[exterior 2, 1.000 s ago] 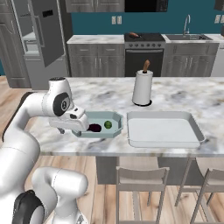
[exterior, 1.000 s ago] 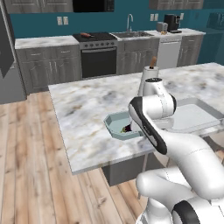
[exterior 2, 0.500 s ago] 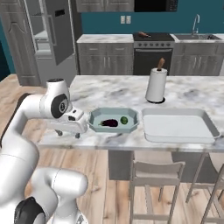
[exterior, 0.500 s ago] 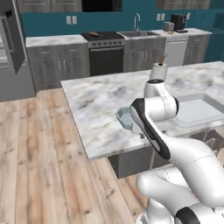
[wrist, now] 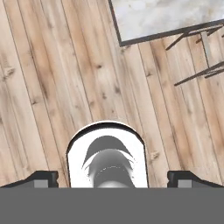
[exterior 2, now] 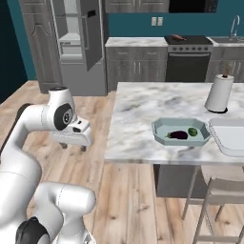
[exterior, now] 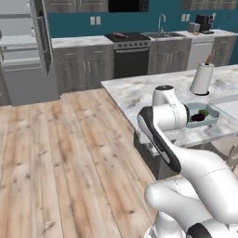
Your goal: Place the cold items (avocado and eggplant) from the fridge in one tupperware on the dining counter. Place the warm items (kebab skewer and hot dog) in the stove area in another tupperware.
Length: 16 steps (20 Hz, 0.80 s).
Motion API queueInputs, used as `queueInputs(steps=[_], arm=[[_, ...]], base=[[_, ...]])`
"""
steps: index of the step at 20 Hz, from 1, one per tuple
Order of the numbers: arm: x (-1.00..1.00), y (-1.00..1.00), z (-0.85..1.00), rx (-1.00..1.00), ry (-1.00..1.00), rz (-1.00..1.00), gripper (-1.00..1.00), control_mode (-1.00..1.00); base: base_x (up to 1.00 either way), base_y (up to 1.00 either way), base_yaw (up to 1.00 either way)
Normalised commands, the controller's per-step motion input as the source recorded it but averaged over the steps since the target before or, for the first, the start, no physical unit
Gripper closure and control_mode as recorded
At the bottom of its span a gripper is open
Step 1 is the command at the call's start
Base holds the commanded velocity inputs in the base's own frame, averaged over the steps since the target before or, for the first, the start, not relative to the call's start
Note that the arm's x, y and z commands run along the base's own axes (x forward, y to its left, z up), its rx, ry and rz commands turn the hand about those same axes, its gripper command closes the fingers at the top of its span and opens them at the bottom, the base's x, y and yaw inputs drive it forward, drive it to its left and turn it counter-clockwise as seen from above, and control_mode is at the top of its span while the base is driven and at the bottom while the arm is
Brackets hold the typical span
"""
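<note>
Stools [exterior 2: 212, 195] beside tupperware's [exterior 2: 181, 131] counter [exterior 2: 143, 102]

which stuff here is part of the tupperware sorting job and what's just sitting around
Part of the job:
- tupperware on the dining counter
- eggplant and avocado, both in it
- second, empty tupperware beside it
- stove with something reddish on top, too small to identify
- fridge, door open
- hand, open, over the floor

Just sitting around:
- paper towel roll
- chair
- sink faucet
</note>
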Motion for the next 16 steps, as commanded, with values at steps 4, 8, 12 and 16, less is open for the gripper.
queueInputs(steps=[4,8,12,16], arm=[[0.0,0.0,0.0,0.0,0.0,0.0,-1.0,1.0],[0.0,0.0,0.0,0.0,0.0,0.0,-1.0,1.0],[0.0,0.0,0.0,0.0,0.0,0.0,-1.0,1.0],[0.0,0.0,0.0,0.0,0.0,0.0,-1.0,1.0]], base=[[0.0,1.0,-0.01],[0.08,1.0,-0.15],[0.21,1.0,-0.36],[0.56,0.98,-0.53]])
